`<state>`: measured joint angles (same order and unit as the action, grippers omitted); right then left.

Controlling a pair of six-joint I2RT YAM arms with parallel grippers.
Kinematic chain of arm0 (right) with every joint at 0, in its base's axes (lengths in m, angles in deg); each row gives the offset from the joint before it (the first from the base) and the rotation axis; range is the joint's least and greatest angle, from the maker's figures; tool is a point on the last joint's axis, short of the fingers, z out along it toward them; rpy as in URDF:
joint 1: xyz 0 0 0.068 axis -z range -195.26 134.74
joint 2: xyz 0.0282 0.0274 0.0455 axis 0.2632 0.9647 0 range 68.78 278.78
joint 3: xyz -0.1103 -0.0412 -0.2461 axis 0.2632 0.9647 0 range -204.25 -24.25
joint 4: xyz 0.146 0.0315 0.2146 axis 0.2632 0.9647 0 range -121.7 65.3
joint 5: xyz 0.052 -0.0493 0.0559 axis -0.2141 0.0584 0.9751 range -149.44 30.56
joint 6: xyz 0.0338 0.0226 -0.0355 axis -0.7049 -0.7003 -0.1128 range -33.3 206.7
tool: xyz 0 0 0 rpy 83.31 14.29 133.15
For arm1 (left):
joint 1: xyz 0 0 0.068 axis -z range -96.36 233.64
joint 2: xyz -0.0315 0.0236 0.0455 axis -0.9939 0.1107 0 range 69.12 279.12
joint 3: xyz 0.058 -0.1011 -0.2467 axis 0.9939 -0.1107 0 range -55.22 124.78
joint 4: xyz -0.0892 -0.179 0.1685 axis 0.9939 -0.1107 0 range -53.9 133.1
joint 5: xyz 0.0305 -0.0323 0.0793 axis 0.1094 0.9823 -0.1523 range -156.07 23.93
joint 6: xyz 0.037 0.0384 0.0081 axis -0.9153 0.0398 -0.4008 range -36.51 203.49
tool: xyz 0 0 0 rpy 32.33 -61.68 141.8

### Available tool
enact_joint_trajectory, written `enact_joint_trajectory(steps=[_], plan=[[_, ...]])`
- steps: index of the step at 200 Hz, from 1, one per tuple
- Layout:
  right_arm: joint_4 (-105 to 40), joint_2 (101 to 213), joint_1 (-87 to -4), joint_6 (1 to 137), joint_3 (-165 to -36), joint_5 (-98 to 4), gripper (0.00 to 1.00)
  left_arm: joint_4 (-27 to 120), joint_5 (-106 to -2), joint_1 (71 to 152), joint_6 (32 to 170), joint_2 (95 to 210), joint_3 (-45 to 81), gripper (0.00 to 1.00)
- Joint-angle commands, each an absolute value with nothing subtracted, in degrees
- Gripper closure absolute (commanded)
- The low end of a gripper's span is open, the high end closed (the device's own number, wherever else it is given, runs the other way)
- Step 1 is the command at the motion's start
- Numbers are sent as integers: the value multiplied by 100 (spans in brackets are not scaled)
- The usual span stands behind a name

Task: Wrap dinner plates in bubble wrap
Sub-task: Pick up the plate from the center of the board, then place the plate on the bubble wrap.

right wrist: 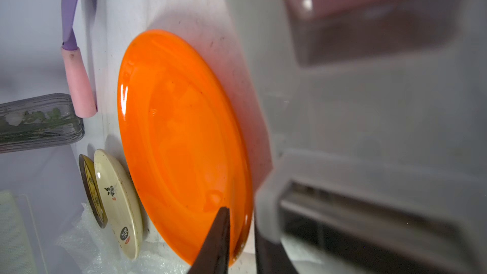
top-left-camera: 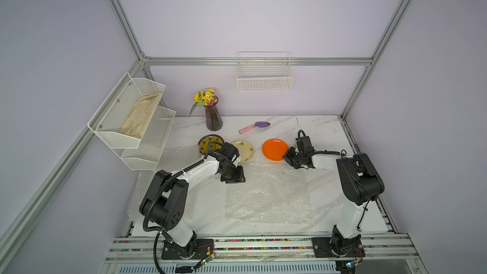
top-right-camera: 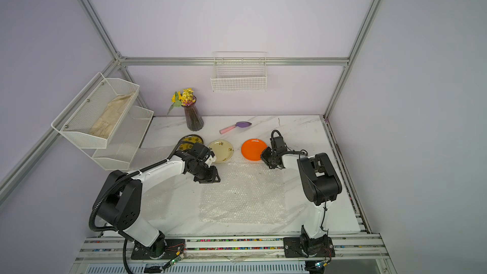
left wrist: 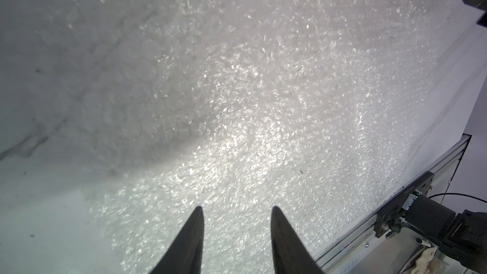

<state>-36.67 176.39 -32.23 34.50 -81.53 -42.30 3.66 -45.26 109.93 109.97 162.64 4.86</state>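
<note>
Right claw (right wrist: 241, 222): clenched on the rim of the orange plate (right wrist: 181, 138), at the plate's edge nearest the right arm (top-left-camera: 326, 159).
Left claw (left wrist: 237, 208): released, with a gap through which the bubble wrap (left wrist: 263, 101) shows below; it hovers over the sheet's far-left corner.
Orange plate: lies flat on the surface (top-left-camera: 316, 127), just beyond the wrap's far edge, and is the rightmost of three in a row.
Cream plate (top-left-camera: 246, 150): in the middle, its near-left part hidden by the left arm (top-left-camera: 200, 167) in both top views.
Yellow plate (top-left-camera: 208, 142): leftmost, close beside the cream plate.
Bubble wrap: one sheet is spread flat at the centre, between the arms; another lies under the left arm.
Behind the plates: a trowel (top-left-camera: 254, 127) and a vase (top-left-camera: 213, 117).
</note>
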Motion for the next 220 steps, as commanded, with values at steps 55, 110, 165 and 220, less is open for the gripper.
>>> enact_joint_trajectory(steps=[55, 110, 165, 220], plan=[[-3282, 16958, -3201, 3356, -8293, -4326, 100, 410, -4534, 11010, 11074, 16037, 349, 59], [-2004, 15065, -3264, 3564, -7021, -3095, 100, 604, -4571, 11010, 11083, 15917, 295, 58], [-1874, 13907, -3982, 3517, -5802, -2925, 100, 829, -4512, 11010, 11297, 15905, 148, 58], [-2536, 14437, -4506, 3615, -5467, -3199, 100, 810, -4501, 11010, 11390, 16000, 77, 58]])
